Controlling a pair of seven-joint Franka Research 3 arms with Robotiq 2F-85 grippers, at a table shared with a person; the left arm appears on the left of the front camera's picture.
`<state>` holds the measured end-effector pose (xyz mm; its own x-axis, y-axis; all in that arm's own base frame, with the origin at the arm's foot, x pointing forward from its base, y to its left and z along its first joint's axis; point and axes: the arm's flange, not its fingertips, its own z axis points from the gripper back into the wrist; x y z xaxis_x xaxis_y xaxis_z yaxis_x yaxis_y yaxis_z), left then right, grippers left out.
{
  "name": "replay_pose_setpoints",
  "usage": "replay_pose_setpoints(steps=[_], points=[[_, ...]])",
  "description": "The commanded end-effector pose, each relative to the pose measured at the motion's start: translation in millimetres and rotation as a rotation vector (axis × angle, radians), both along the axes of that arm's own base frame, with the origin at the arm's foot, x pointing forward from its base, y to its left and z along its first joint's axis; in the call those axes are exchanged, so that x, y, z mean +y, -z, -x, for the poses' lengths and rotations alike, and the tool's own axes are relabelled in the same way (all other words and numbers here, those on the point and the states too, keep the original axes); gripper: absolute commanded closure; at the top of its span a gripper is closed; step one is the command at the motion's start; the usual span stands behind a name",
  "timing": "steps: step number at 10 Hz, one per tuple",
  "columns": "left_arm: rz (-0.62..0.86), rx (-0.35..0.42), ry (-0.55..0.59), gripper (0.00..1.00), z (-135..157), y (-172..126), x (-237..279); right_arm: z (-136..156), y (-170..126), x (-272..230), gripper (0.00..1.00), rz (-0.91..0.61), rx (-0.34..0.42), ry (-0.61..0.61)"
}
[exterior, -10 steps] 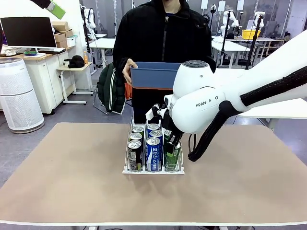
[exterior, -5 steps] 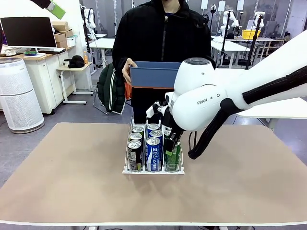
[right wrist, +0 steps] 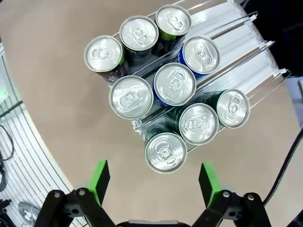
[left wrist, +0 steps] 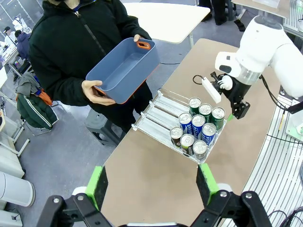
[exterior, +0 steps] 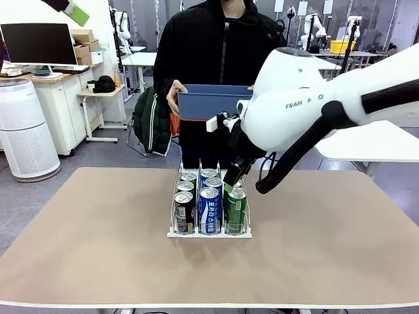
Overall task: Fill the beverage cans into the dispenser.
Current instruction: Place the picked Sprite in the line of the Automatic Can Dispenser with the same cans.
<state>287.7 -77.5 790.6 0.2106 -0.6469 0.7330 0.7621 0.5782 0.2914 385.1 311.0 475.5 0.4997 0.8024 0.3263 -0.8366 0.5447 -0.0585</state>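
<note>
Right gripper spread wide, holding nothing, hanging just above the front green can in the rack's right lane. Rack sits mid-table with nine cans standing upright in three lanes. Left gripper also spread wide and empty, high above the table. Person at far side holds a blue tub in both hands

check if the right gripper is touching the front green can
Apart. The right wrist view shows the open right gripper above the green can, fingers clear of it.
</note>
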Motion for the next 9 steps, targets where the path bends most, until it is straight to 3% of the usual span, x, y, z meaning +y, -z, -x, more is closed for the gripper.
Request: replay_pose_setpoints(steps=[1,9], points=[[0.005,0.008,0.01,0.0,0,2,1,8,-7,-16,0.0,-0.043,0.005,-0.037],[0.005,0.008,0.01,0.0,0,2,1,2,-20,-15,0.0,-0.039,-0.026,-0.027]])
